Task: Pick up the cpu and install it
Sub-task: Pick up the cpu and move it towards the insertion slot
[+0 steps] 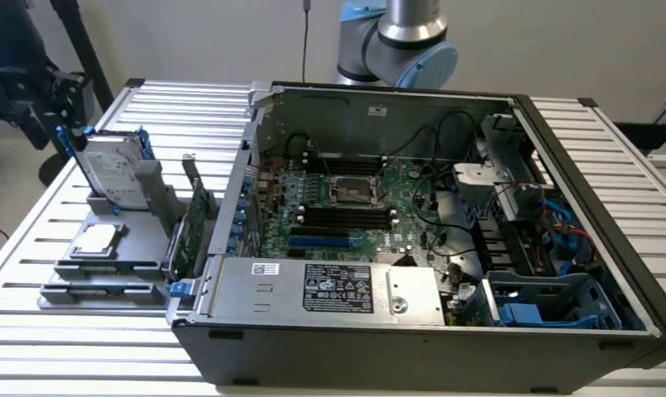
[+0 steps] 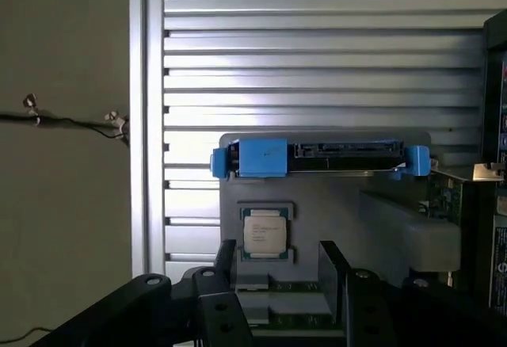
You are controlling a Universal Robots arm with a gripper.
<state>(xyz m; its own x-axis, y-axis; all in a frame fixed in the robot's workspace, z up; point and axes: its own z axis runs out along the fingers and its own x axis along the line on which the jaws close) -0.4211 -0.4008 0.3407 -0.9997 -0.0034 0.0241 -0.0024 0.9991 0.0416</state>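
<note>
You get even, bright light; glare whitens the tabletop (image 2: 317, 85) slats, while the pincer (image 2: 278, 248) and the computer case (image 1: 344, 112) inside sit dark.

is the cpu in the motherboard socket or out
Out. The cpu lies flat on the grey holder outside the computer case; the motherboard socket looks bare.

— What is this place, a lab?
— A robotics lab or test workshop: a robot arm (image 1: 404, 37) stands behind a slatted aluminium table (image 1: 620, 165), with an opened computer case (image 1: 421, 356) on it.
</note>
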